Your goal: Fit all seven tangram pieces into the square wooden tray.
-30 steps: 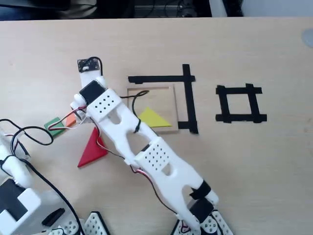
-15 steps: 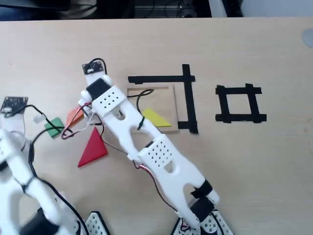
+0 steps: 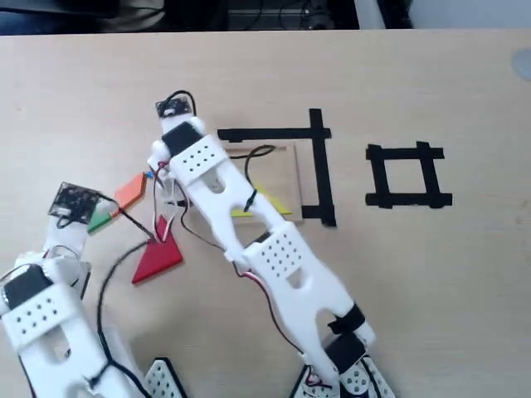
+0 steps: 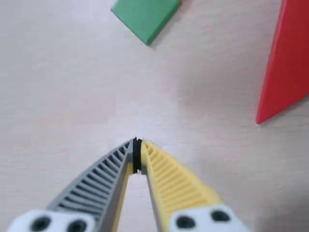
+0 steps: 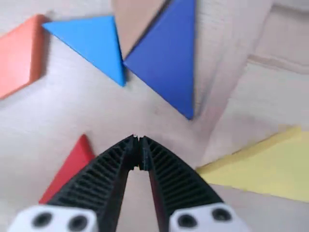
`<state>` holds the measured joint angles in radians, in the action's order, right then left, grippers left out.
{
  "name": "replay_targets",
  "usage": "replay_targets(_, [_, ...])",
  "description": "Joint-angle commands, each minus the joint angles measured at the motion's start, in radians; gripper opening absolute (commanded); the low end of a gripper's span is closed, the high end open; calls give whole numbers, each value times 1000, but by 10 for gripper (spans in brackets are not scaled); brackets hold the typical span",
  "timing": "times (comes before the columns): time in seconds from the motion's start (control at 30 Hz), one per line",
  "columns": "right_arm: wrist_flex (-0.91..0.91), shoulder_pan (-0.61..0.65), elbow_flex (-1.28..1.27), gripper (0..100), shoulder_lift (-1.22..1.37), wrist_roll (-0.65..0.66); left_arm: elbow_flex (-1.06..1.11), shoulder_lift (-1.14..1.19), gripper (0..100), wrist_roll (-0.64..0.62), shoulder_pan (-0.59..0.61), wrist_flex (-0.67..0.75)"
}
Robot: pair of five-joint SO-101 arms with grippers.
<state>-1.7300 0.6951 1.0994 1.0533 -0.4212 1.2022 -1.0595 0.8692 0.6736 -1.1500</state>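
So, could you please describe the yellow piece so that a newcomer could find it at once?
Find the black tape corner near the middle of the table; the square wooden tray sits inside that corner. The yellow triangle lies in the tray, partly under the right arm. It alone is yellow; the red triangle, orange piece and green piece lie outside the tray.

Just a plain light wooden table (image 3: 431, 290) here, nothing fancy. Two strips of black tape (image 3: 319, 174) are stuck down around the middle and crossed into a corner shape. A hash-style tape square (image 3: 406, 152) is laid out nearer the right edge. A greyish round thing (image 3: 523, 62) is cut off at the far right edge.
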Motion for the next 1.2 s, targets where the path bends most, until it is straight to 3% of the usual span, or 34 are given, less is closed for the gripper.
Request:
replay_targets(0.0, [-37, -32, -156, 11, -266, 14, -2, -101, 30, 8, -58, -11])
replay_targets(0.17, [-31, -92, -392, 11, -598, 17, 35, -144, 33, -41, -171, -35])
replay_targets(0.43, [-29, -350, -616, 11, -906, 232, -30, -157, 32, -479, -341, -32])
replay_targets(0.67, [-29, -532, -777, 11, -1127, 405, 58, -157, 30, -865, -470, 267])
replay_targets(0.73, [-18, -568, -822, 11, -1185, 414, 84, -144, 40, -838, -515, 325])
replay_targets(0.87, [49, -631, -977, 11, -1282, 414, 81, -120, 141, -658, -661, 143])
replay_targets(1.17, [339, -649, -1480, 11, -1550, 407, -104, 57, 159, -595, -616, 43])
